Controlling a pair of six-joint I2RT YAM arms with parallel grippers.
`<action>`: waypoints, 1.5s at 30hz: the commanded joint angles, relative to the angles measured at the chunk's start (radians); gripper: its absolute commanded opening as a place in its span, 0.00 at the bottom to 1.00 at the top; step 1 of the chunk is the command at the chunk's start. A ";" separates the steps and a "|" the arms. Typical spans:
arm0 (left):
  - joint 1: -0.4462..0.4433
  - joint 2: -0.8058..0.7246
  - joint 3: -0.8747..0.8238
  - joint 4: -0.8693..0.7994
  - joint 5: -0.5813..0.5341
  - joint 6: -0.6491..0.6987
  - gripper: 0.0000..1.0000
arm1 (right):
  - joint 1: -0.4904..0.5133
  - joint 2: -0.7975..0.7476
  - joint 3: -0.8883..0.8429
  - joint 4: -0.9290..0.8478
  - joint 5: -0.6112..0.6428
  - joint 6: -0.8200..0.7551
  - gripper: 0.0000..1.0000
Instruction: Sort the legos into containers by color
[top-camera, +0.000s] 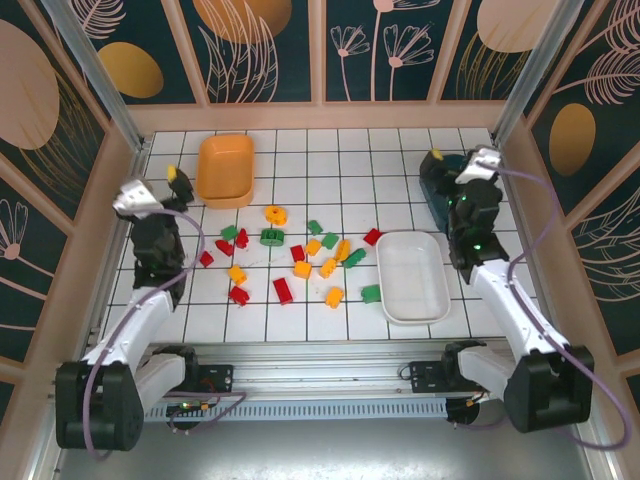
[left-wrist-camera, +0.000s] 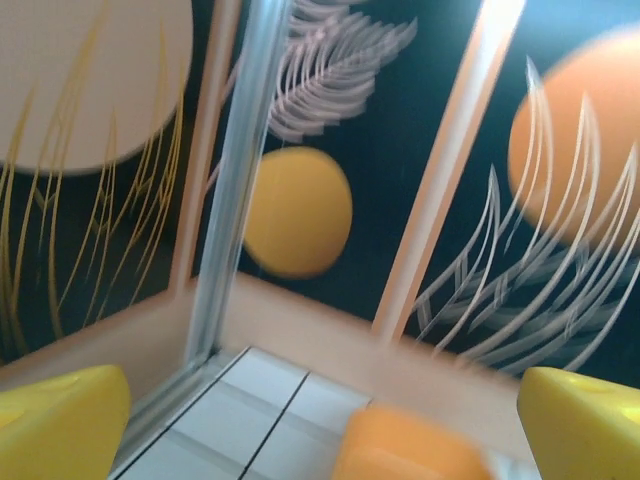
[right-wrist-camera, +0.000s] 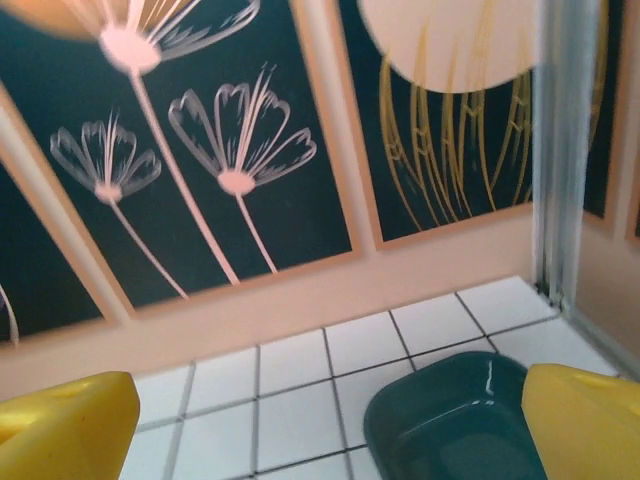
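1. Three bins sit on the white tiled table (top-camera: 330, 165): one orange bin (top-camera: 225, 168), one white bin (top-camera: 413, 272) and one dark teal bin (right-wrist-camera: 450, 425).
2. I count roughly twenty legos (top-camera: 328, 267) loose on the tiles. About seven are red bricks (top-camera: 283, 290), seven are yellow-orange bricks (top-camera: 303, 269) and six are green bricks (top-camera: 272, 237). A few huddle too close together for a sure count.
3. The bins are shallow, glossy plastic, rectangular with rounded corners. The bricks are small, blocky and shiny. The table is a grid of white squares with dark lines between them.
4. The left gripper (left-wrist-camera: 320, 440) stands spread wide, its blunt yellow fingers (left-wrist-camera: 60, 425) far apart. It holds nothing and touches nothing.
5. The right gripper (right-wrist-camera: 325, 430) is likewise spread wide and empty.
6. The orange bin lies just ahead of the left gripper, showing between its fingers in the wrist camera. From above it is just beside the gripper, on the side toward the table's middle.
7. The teal bin lies below and ahead of the right gripper, nearer its right finger. The white bin is back beside that arm's forearm, on its inner side.
8. All the bricks lie scattered between the two arms, behind both grippers and well apart from them. None is in a bin.
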 joint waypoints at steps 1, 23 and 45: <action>0.000 0.031 0.200 -0.432 -0.012 -0.317 0.99 | -0.095 -0.013 0.019 -0.345 -0.089 0.292 0.99; 0.010 1.044 1.233 -1.264 0.147 -0.057 0.83 | -0.103 0.083 -0.214 -0.590 -0.226 0.336 0.76; 0.047 1.226 1.292 -1.281 0.215 0.018 0.76 | -0.015 0.124 -0.259 -0.585 -0.194 0.312 0.40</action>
